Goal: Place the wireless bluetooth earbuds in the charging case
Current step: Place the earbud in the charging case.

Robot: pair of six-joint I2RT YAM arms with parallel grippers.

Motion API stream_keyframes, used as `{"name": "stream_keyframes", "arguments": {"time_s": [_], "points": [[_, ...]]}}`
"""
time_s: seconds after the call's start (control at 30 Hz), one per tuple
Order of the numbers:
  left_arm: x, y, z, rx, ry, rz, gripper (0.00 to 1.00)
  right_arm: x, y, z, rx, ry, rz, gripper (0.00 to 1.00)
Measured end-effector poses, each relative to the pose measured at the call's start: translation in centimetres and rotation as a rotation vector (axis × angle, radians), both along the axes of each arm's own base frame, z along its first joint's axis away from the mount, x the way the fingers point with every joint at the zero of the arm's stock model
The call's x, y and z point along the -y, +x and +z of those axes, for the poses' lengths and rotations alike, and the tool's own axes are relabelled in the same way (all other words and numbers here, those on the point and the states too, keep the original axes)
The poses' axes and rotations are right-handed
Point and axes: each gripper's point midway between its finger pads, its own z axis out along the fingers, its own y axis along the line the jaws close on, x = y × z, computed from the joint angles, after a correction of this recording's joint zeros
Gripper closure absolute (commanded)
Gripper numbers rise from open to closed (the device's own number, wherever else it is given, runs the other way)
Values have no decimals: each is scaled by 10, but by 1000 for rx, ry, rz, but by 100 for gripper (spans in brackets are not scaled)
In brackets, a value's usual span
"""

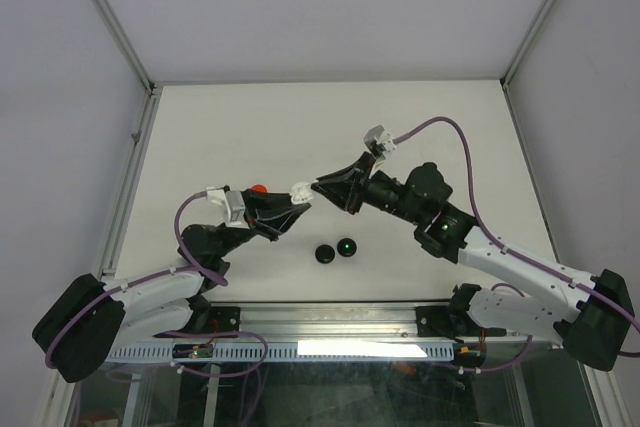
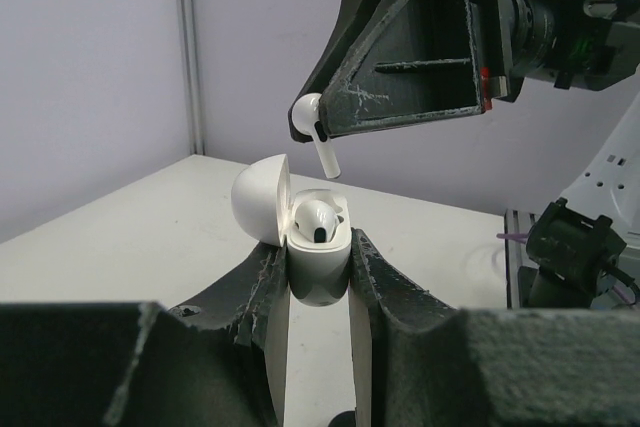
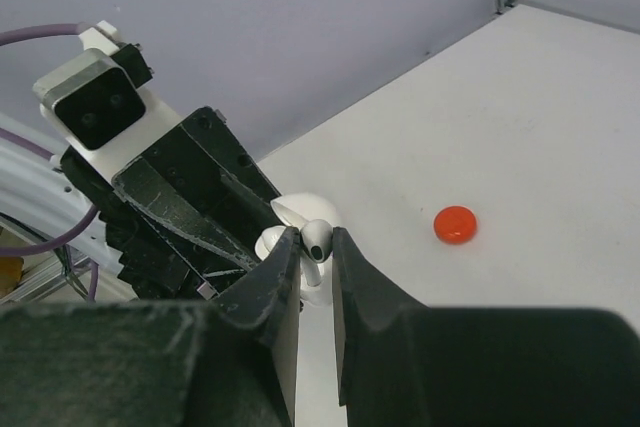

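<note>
Pale table (image 1: 250, 127), grey walls (image 1: 300, 7), charging case (image 2: 318, 262)

Charging case (image 2: 318, 265): glossy white, lid included. Seated earbud (image 2: 318, 215): white with a black port. Held earbud (image 2: 308, 115): white with a dark slot. Left end effector (image 2: 318, 257) and right end effector (image 3: 315, 247): black with pale grey scuffing. Red disc (image 3: 455, 224): plain red. Two black discs: one (image 1: 324, 254) plain, one (image 1: 346, 246) with a green spot. Worktop (image 1: 250, 127): off-white. Cables (image 1: 450, 132): purple.
</note>
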Motion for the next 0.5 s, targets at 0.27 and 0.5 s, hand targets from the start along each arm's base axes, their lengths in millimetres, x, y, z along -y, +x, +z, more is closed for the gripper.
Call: {"name": "stream_keyframes", "arguments": {"time_s": [0.27, 0.5], "points": [[2, -5, 12, 22, -25, -31, 86, -6, -12, 9, 58, 49, 63, 87], [3, -7, 17, 15, -41, -52, 86, -8, -16, 16, 87, 72, 78, 87]]}}
